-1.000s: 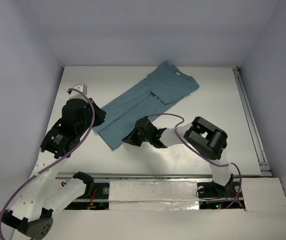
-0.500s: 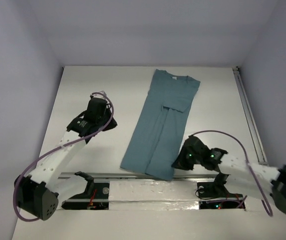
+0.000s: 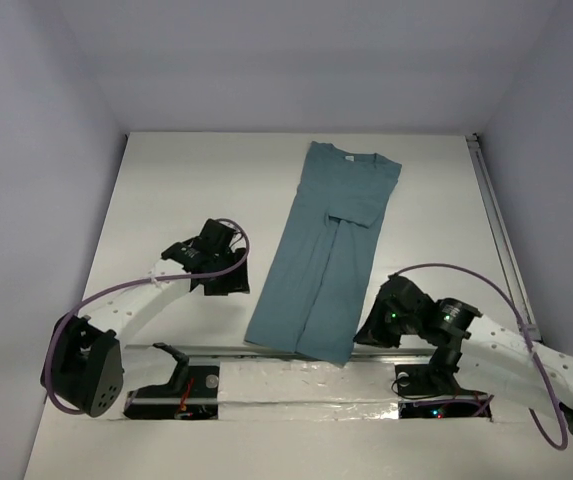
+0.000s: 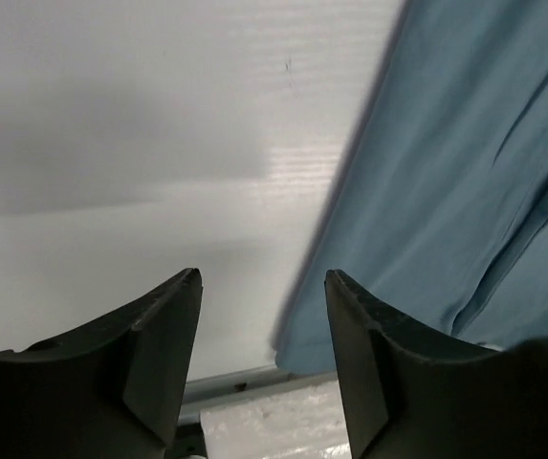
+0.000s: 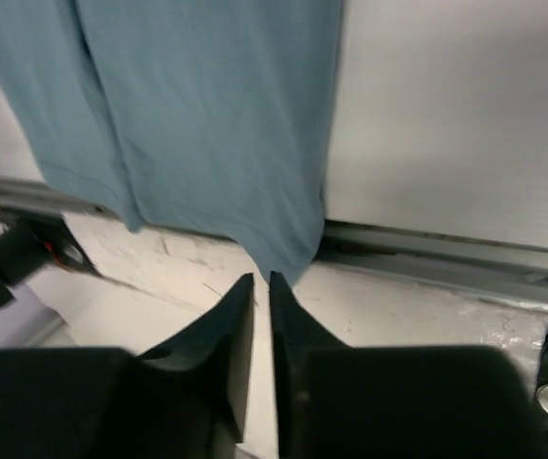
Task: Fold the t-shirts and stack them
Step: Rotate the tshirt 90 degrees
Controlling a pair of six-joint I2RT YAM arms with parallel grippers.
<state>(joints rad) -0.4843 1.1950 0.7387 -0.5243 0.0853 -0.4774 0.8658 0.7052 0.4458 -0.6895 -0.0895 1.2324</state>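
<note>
Though farther up the table (image 3: 181,180) half a second ago, now nearer and further right: left gripper (image 3: 228,286), just left of the t-shirt (image 3: 321,250), not touching. Spread wide over bare white surface, holding nothing. Plenty of open room to its left and beyond, out to the far wall.

Centre-right, the t-shirt itself: laid lengthwise, collar far, sleeves folded inward, hem at the near edge and draped over the metal rail (image 3: 216,351). Hardly shifted in that half second; slanted across the table a second ago, straighter now. Only a narrower bare strip on its right, up to the side rail (image 3: 501,230).

Far right, low at the near edge: right gripper (image 3: 364,335), barely moved, just beside the hem's right corner. Pinched almost together, a thin slit showing, no cloth seen inside.
</note>
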